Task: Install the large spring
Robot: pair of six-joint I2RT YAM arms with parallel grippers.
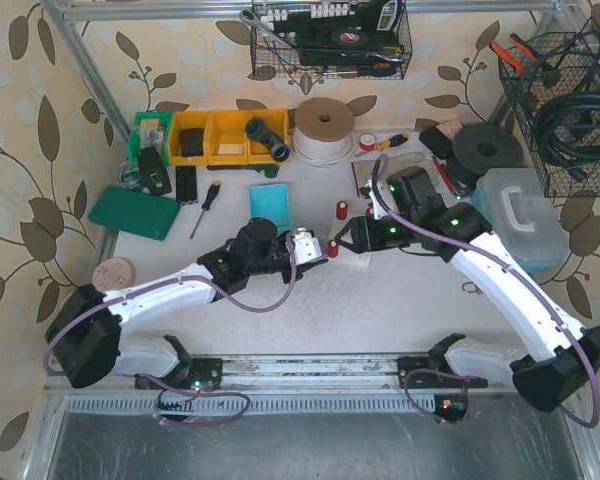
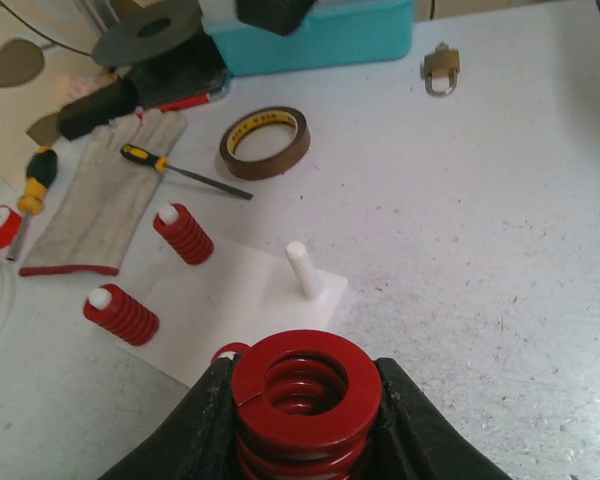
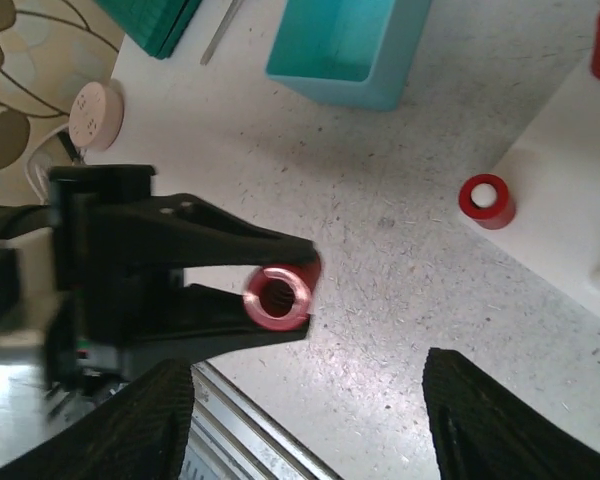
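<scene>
The jaws of the left gripper (image 2: 305, 415) are clamping the spring (image 2: 305, 385) by its sides, drawn in close on it. The spring is showing red, thick-coiled, with its open end facing the wrist camera. It is sitting at six o'clock of the bare peg (image 2: 300, 268) on the white plate (image 2: 250, 300). Two small springs (image 2: 183, 233) are sitting on pegs at ten o'clock. The right gripper (image 3: 320, 430) is standing with jaws well apart, gripping nothing. In the top view, the teal tray (image 1: 271, 205) is lying at half past ten of the left gripper. The yellow bins (image 1: 227, 133) are holding dark parts. The wire basket (image 1: 550, 45) is holding a black hose (image 1: 580, 115).
</scene>
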